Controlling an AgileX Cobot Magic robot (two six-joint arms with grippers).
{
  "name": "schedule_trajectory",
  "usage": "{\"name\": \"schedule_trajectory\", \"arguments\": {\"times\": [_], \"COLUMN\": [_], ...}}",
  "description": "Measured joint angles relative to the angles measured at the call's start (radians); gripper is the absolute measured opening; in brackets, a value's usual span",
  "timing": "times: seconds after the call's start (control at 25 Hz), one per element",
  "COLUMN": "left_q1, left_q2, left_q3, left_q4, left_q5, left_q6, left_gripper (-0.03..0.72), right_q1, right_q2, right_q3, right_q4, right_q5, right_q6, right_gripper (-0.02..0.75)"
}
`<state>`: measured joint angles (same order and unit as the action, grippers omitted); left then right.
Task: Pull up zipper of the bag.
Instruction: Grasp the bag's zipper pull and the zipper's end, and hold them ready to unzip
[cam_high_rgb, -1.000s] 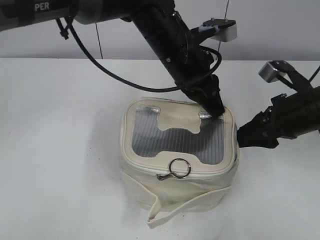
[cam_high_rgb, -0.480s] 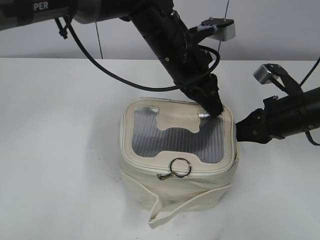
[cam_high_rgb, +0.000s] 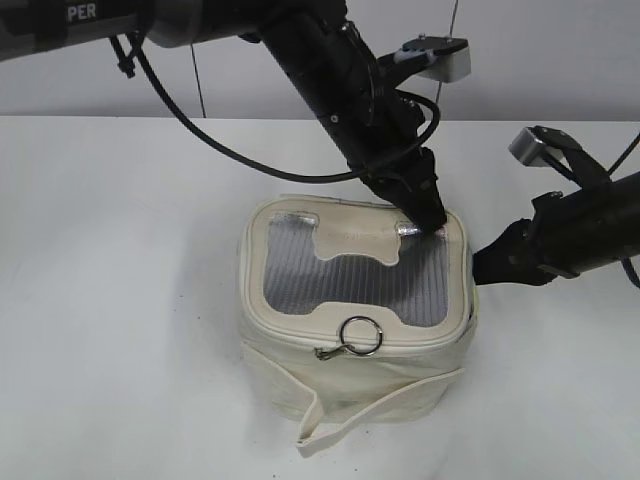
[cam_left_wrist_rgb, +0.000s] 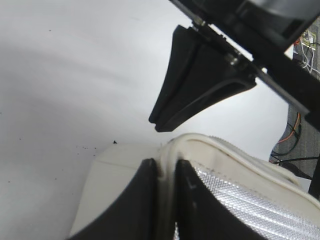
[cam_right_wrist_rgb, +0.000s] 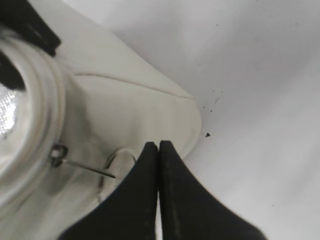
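The bag (cam_high_rgb: 355, 330) is seen standing upright on the worktop, a small boxy cream-white soft case with a grey ribbed top panel cut into by a cream patch at the back. A loose cream strap is draped down its front. The zipper (cam_high_rgb: 400, 344) is traced as a thin cream track around the top rim; at the front edge a small silver pull with a round ring is laid flat.

Bag (cam_high_rgb: 355, 370) on white table (cam_high_rgb: 120, 300)
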<state>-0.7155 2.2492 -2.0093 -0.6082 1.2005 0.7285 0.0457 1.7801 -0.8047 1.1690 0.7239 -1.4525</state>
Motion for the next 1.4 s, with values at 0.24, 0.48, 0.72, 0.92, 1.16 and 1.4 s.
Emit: {"name": "schedule_trajectory", "arguments": {"times": [0.24, 0.48, 0.72, 0.92, 1.16, 1.4], "left_q1": [0.0, 0.0, 0.0, 0.0, 0.0, 0.0], "left_q2": [0.0, 0.0, 0.0, 0.0, 0.0, 0.0], "left_q3": [0.0, 0.0, 0.0, 0.0, 0.0, 0.0], "left_q4": [0.0, 0.0, 0.001, 0.001, 0.002, 0.002], "left_q5": [0.001, 0.001, 0.001, 0.001, 0.001, 0.001], "left_q6": [0.0, -0.001, -0.001, -0.001, -0.001, -0.001], "left_gripper": [0.081, 0.081, 0.081, 0.081, 0.081, 0.081], "right_q1": [0.0, 0.0, 0.0, 0.0, 0.0, 0.0], "right_q2": [-0.045, -0.056, -0.056, -0.057, -0.057, -0.057], "right_q3": [0.0, 0.0, 0.0, 0.0, 0.0, 0.0], "right_q4": [-0.073, -0.146, -0.17, -0.166, -0.072, -0.002], "right_q5": [0.0, 0.021, 0.061, 0.068, 0.055, 0.024], "right_q6": [0.072, 0.134, 0.157, 0.153, 0.029, -0.063], "right_gripper": [0.005, 0.05, 0.39, 0.442, 0.448, 0.396]}}
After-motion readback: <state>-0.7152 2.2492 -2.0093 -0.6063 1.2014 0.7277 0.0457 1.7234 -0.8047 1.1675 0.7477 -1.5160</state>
